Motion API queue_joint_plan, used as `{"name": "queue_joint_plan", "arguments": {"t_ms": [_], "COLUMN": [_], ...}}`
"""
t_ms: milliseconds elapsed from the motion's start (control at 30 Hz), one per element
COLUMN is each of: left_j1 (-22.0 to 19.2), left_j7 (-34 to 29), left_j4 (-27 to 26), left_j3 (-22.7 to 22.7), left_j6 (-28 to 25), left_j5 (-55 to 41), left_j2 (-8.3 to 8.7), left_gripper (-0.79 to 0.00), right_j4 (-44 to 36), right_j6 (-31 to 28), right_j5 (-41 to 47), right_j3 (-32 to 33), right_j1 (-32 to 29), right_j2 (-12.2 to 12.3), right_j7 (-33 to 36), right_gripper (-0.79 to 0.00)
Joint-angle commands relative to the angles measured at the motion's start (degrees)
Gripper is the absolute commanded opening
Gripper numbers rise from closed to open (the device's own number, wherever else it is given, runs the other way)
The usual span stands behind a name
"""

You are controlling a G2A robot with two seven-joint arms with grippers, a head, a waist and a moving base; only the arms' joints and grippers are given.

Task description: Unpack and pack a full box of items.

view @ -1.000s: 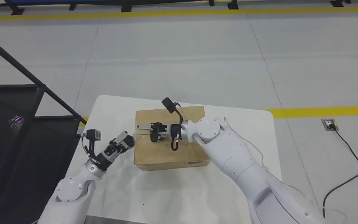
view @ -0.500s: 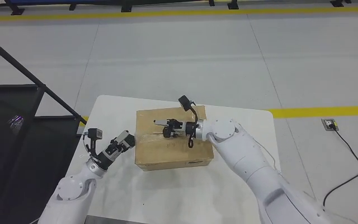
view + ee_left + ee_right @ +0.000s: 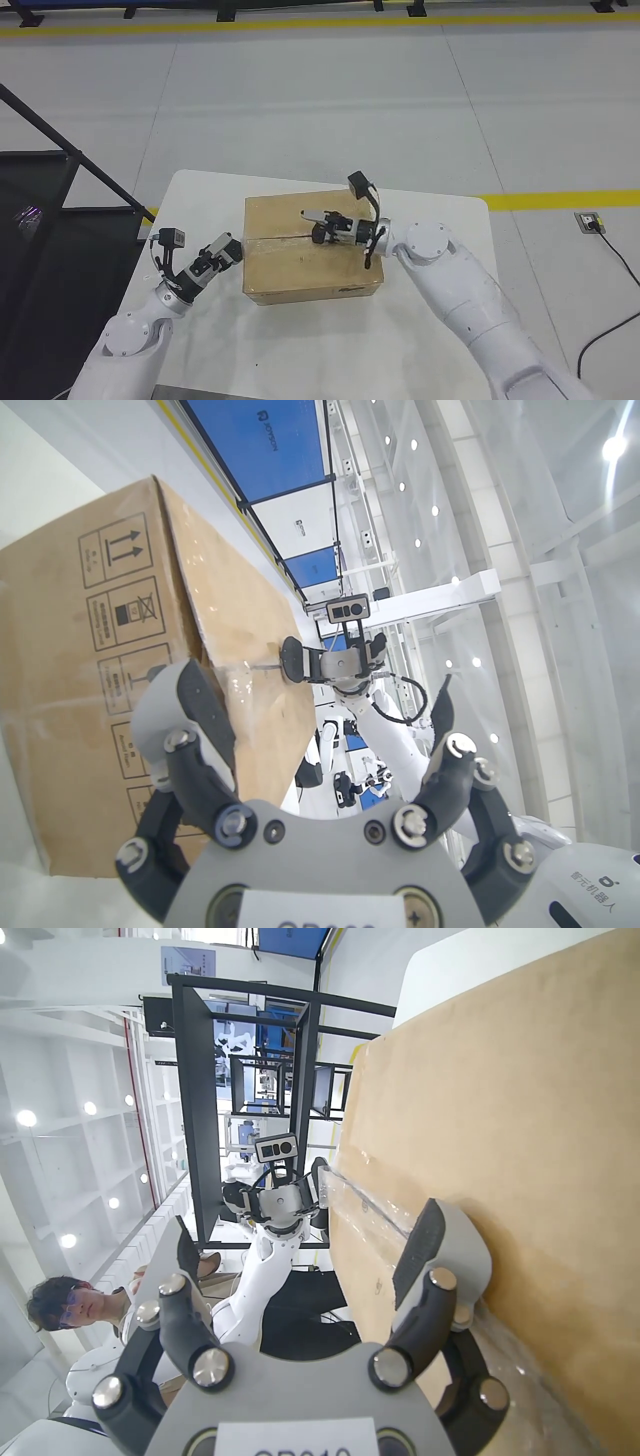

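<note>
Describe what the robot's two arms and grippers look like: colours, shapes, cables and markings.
The left arm and right arm are smooth white shells. The left gripper and right gripper have grey screwed plates, black linkages and pale fingers with black pads. A black cable loops at the right wrist.

The brown corrugated cardboard box (image 3: 310,262) sat upright near the middle of the white table (image 3: 420,330), with its longer sides running across the table. It was closed: the two top flaps lay flat and met in a straight seam along the middle of the lid. A strip of clear tape (image 3: 372,1215), glossy and wrinkled, ran over that seam and reached the end of the lid. Black handling symbols (image 3: 120,590) were printed in a column of framed squares on one end wall. The cardboard looked clean, its corners sharp and its walls undented
</note>
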Motion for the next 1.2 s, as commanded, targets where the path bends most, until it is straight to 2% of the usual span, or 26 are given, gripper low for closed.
{"name": "queue_joint_plan", "arguments": {"t_ms": [0,200,300,433,567,800,933,1167], "left_j1": [0.0,-0.1,-0.2,-0.3,-0.5,-1.0,-0.9,0.7], "left_j7": [0.0,0.0,0.0,-0.4,-1.0,-1.9,-1.6,-2.0], "left_j4": [0.0,-0.1,0.0,0.3,0.6,1.5,2.0,1.8], "left_j3": [0.0,0.2,0.1,-0.2,-0.6,-1.0,-2.4,-5.6], "left_j6": [0.1,0.0,-0.1,0.0,0.1,0.1,-0.5,-2.1], "left_j5": [0.0,-0.2,-0.3,-0.6,-1.1,-1.6,-2.6,-5.8], "left_j2": [0.0,-0.03,-0.01,0.08,0.17,0.32,0.52,1.0], "left_gripper": [0.0,0.0,0.0,0.0,0.0,0.0,0.0,0.0], "right_j4": [-4.9,-16.3,-19.6,-22.7,-25.9,-28.6,-30.8,-38.1], "right_j6": [3.4,13.5,17.2,19.2,22.1,23.2,19.7,5.8], "right_j5": [-2.5,-9.5,-10.7,-11.7,-13.9,-13.6,-12.9,-11.2], "right_j3": [2.1,7.4,9.5,11.9,14.3,16.3,17.5,22.6], "right_j1": [-2.3,-8.3,-10.3,-12.8,-15.6,-18.5,-20.3,-27.9], "right_j2": [1.3,4.1,5.0,6.0,6.8,7.4,7.7,8.6], "right_j7": [-1.0,-5.7,-5.5,-4.7,-8.2,-9.6,-10.8,-16.7], "right_gripper": [0.0,0.0,0.0,0.0,0.0,0.0,0.0,0.0]}}
